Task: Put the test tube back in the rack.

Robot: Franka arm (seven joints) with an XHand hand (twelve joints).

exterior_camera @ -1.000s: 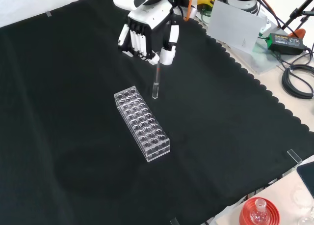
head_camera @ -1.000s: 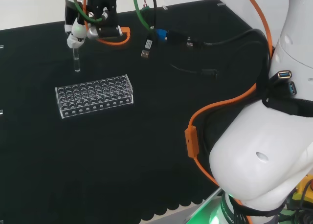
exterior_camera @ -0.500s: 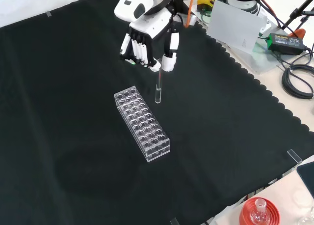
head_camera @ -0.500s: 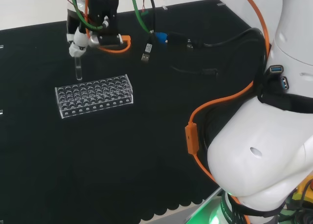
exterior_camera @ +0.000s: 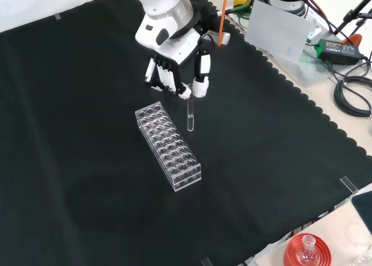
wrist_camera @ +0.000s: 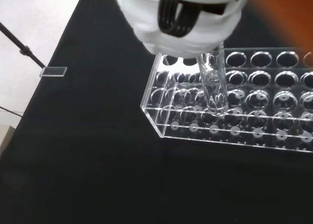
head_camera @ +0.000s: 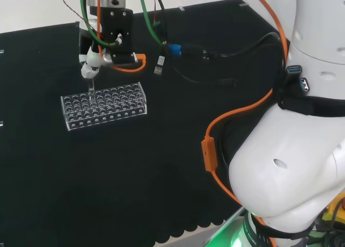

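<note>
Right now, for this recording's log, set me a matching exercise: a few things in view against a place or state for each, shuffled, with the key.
Things:
1. test tube
2. rack
3. hand
4. red ribbed stand

Places or states:
A. lying on the black cloth, every hole empty
B. off the cloth, at the front view's bottom right
C. hanging upright, not yet in a hole
D. shut on clear glass

Pairs: 1-C, 2-A, 3-D, 4-B

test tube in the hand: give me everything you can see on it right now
The clear glass test tube is a slim, round-bottomed cylinder and holds some clear liquid in its lower part. It hangs upright, its top pinched in the fingers of the black and white robot hand, its rounded end down. It is still above the clear plastic rack, not in a hole. In the front view it hangs beside the rack's far end; in the wrist view its tip hovers over holes near one end.
</note>
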